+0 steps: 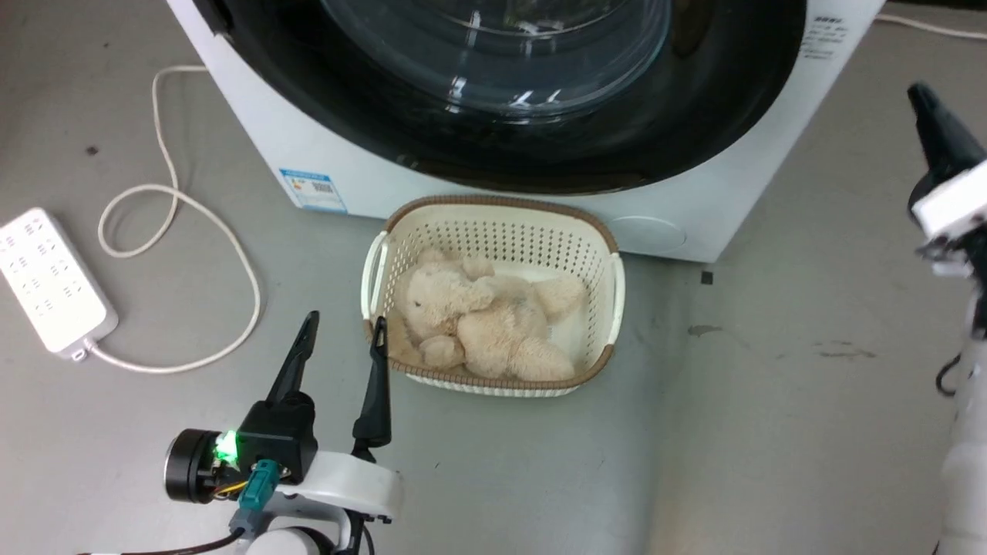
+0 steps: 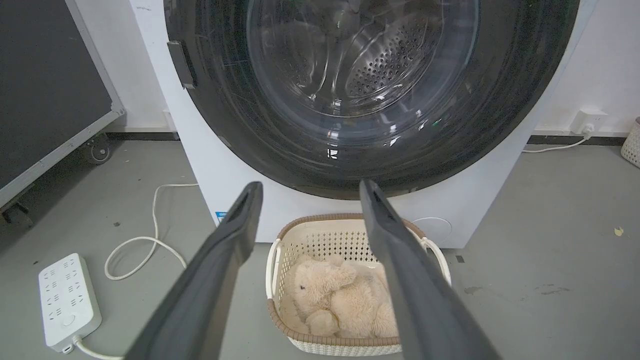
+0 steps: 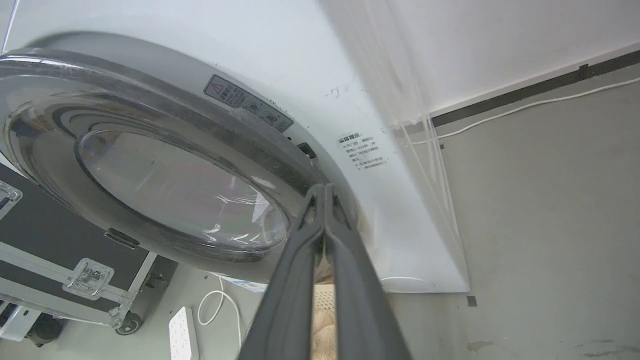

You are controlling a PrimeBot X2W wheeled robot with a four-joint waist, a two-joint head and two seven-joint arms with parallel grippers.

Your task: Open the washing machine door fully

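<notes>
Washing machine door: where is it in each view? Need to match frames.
Head view: washing machine door top centre, cut by the top edge.
Left wrist view: door upper centre, face-on.
Right wrist view: door left half, oblique; shut right gripper by its rim.
Shared landmark: white power strip on the floor, lower left in all three.

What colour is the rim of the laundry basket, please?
Brown, on a cream basket; the head view shows it best.

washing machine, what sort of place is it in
Likely a lab or test space, not a home: a washing machine on a bare grey floor, a wheeled black flight case, a loose power strip.
</notes>
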